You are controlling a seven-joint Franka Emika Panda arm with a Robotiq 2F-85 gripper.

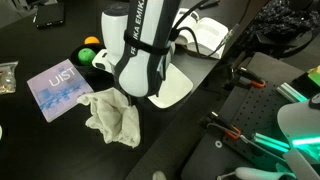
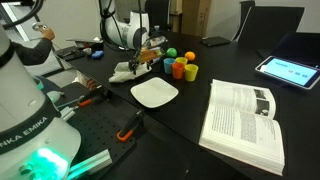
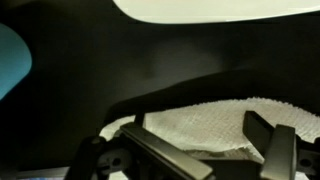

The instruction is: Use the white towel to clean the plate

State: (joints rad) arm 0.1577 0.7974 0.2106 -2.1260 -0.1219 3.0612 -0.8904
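White towel (image 1: pixel 113 118) lies crumpled on the dark table (image 1: pixel 40 140), just left of the plate (image 2: pixel 154 93) and not on it, so by my judgement no wiping has begun. Above the cloth the tool (image 3: pixel 200 135) hangs with its jaws spread and the cloth showing between them; whether they touch it I cannot tell. Grasping and wiping are both left to do. The plate looks bare. Farther right, coloured cups (image 2: pixel 182 69) stand together; their contents are too small to make out.
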